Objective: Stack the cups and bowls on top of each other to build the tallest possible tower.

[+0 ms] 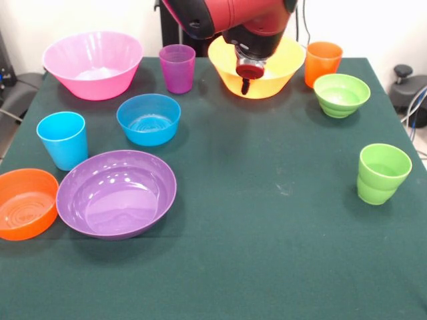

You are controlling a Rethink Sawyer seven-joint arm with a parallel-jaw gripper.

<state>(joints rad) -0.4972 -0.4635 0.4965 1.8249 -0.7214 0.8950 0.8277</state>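
All the cups and bowls stand apart, upright, on the green table [267, 233]. At the far side are the large pink bowl [93, 63], purple cup [177, 68], large yellow-orange bowl [283, 67], orange cup [323, 63] and small green bowl [341, 95]. The small blue bowl [149, 119], sky blue cup [63, 140], wide purple bowl [117, 193] and small orange bowl [25, 203] are on the left. The lime green cup [383, 173] stands alone on the right. My gripper [245, 85] hangs in front of the yellow-orange bowl, holding nothing that I can see.
The red and black arm [227, 17] comes down from the top middle. The table's left and right edges drop off to the floor, with cables and a black stand [407, 87] at the right.
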